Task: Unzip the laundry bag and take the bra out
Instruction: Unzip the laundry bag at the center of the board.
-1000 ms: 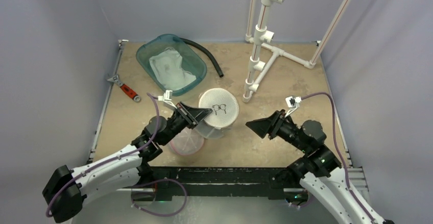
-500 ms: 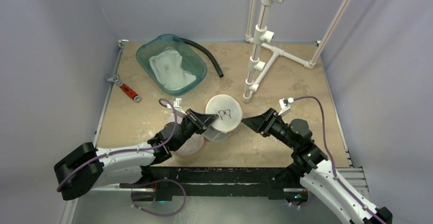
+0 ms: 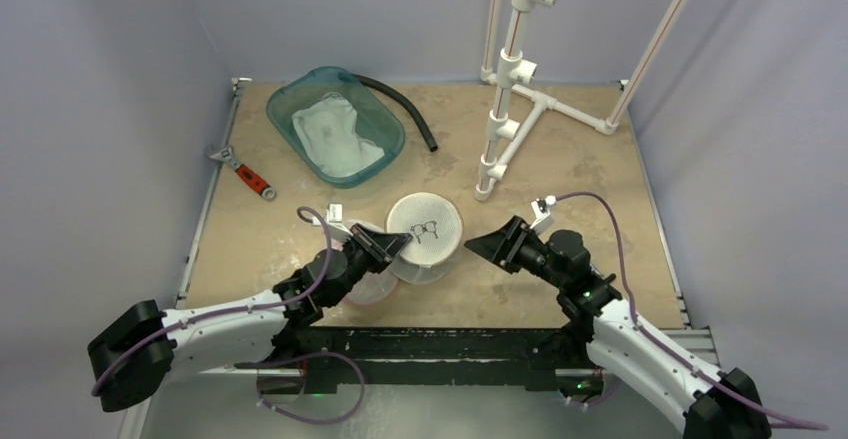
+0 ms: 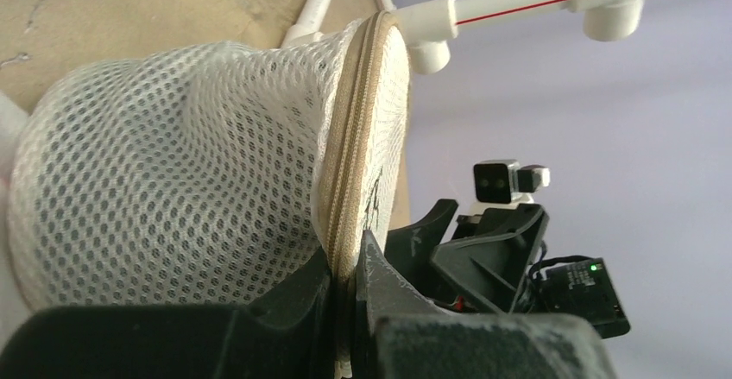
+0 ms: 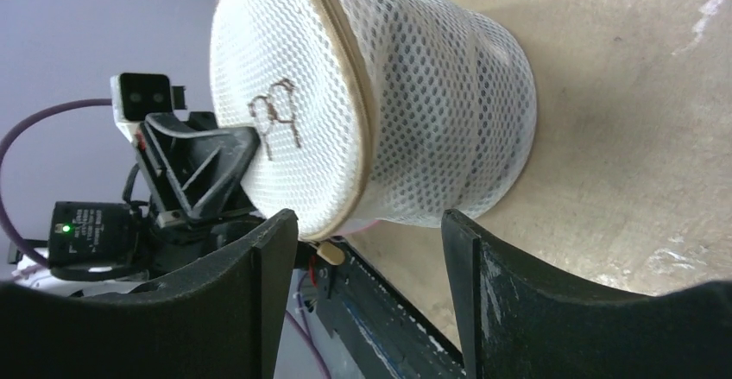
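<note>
The laundry bag (image 3: 424,234) is a white mesh cylinder with a tan zipper round its lid, standing near the table's front middle. My left gripper (image 3: 400,242) is shut on the bag's zipper rim at its left side; the left wrist view shows the tan zipper band (image 4: 352,180) pinched between the jaws. My right gripper (image 3: 478,248) is open, just right of the bag, not touching it. In the right wrist view the bag (image 5: 406,120) lies ahead of the open fingers, its tan zipper pull (image 5: 331,253) hanging at the rim. The bra is hidden.
A teal tub (image 3: 335,124) with white cloth sits at the back left, a black hose (image 3: 405,109) beside it. A red-handled wrench (image 3: 245,174) lies at the left edge. A white pipe stand (image 3: 505,109) rises behind the bag. A pink-rimmed clear lid (image 3: 362,284) lies under my left arm.
My right gripper has moved left toward the bag. My left arm has lowered and extended, still holding the bag's rim; the bag has shifted slightly toward the front.
</note>
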Motion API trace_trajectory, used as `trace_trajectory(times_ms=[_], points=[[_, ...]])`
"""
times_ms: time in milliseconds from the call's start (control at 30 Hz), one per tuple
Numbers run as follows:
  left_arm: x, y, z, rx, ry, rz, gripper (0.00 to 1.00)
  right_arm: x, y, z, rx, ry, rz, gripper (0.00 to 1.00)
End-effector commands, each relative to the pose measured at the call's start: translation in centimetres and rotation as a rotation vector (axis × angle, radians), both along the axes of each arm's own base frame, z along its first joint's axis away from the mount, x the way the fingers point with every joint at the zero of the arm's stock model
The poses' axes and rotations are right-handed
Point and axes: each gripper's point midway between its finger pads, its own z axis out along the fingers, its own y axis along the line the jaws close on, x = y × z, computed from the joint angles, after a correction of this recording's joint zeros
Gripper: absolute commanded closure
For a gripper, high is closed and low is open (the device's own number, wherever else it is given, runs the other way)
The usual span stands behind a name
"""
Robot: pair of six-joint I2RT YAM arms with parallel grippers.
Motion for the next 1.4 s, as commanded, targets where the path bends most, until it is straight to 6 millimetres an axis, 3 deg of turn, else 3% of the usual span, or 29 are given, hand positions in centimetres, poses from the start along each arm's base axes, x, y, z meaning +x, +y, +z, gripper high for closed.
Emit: trace_trajectory(times_ms=[0, 167, 367, 700, 767, 867, 1000, 1067, 1167, 1367], points=[[-0.2, -0.5, -0.1, 0.011, 0.040, -0.015, 0.93, 0.5, 1.4, 3.8, 0.099, -0.118, 0.050, 0.35], [-0.6, -1.2, -0.6, 0.008, 0.063, -0.052, 0.91, 1.2, 2.5, 3.4, 0.079, -0.095, 0.077, 0.39], [-0.7, -1.3, 0.2, -0.033, 0.054, -0.057, 0.92, 1.6, 3.4, 2.3, 0.054, -0.061, 0.087, 0.46], [-0.5, -1.4, 0.8, -0.011, 0.042, -0.056, 0.90, 1.1, 4.7, 3.7, 0.133, -0.060, 0.137, 0.72], [-0.6, -1.2, 0.6, -0.005, 0.044, -0.052, 0.82, 1.0, 4.7, 4.1, 0.138, -0.067, 0.141, 0.83], [-0.8, -0.9, 0.3, 0.002, 0.068, -0.051, 0.49, 0.8, 4.5, 4.9, 0.139, -0.083, 0.143, 1.00], [-1.5, -0.1, -0.2, 0.023, 0.108, -0.052, 0.14, 0.7, 3.6, 6.1, 0.120, -0.095, 0.107, 1.00], [-2.0, 0.4, 0.0, 0.005, 0.124, -0.055, 0.09, 0.5, 3.1, 6.0, 0.105, -0.067, 0.080, 1.00], [-2.9, 0.3, 0.8, -0.054, 0.124, -0.096, 0.10, 0.1, 2.5, 6.0, 0.119, -0.031, 0.055, 1.00], [-4.0, -2.7, 2.0, -0.048, 0.168, -0.232, 0.21, 0.7, 1.6, 6.6, 0.132, 0.000, -0.025, 1.00]])
